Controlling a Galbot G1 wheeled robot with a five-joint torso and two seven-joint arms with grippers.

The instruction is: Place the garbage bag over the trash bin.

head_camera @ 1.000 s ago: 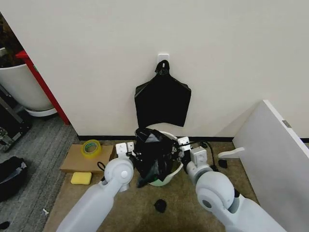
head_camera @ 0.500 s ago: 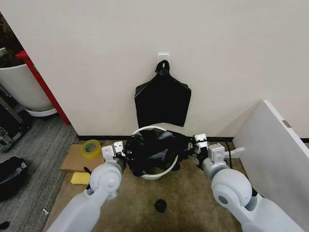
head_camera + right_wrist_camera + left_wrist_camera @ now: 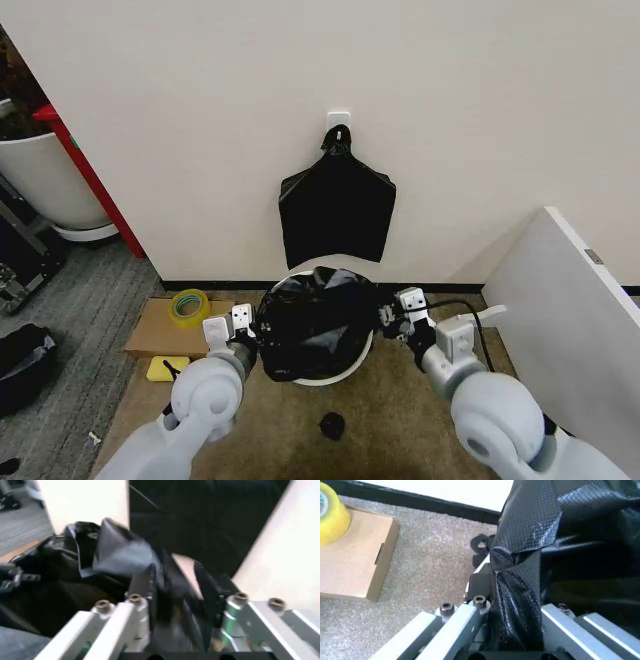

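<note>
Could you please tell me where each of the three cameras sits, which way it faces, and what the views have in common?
Head view: from the robot's head, looking forward and down at the trash bin by the wall; both arms show, the left gripper and right gripper at the bin's sides.
Left wrist view: along the left gripper, shut on the garbage bag, carpet beyond.
Right wrist view: along the right gripper, opening around bag film.
Shared: all three show the garbage bag.

Left hand [image 3: 512, 630] gripping garbage bag [image 3: 555, 547], cardboard box [image 3: 352, 555]
</note>
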